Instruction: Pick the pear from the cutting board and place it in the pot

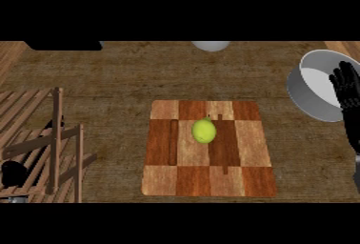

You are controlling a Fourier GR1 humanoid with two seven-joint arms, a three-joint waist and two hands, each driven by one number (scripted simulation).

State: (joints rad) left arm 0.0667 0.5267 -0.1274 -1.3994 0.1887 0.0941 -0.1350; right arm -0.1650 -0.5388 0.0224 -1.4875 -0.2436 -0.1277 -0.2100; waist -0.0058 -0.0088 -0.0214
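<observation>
1. The desk [105, 81] leaves open room all round the board, widest toward the top edge.
2. A wooden rack [42, 143] crowds the left edge, just apart from the board.
3. The cutting board [211, 176] lies mid-desk, apart from the pot.
4. The pot [309, 95] sits at the right edge, partly cut off.
5. My right hand [346, 88] stands over the pot, fingers straight, holding nothing.
6. My left hand [10, 174] shows behind the rack's slats; I cannot tell its state.
7. The pear [204, 131] rests on the board's middle, untouched.

r hand [347, 90] open, fingers straight up (at view's right edge), forearm below.
</observation>
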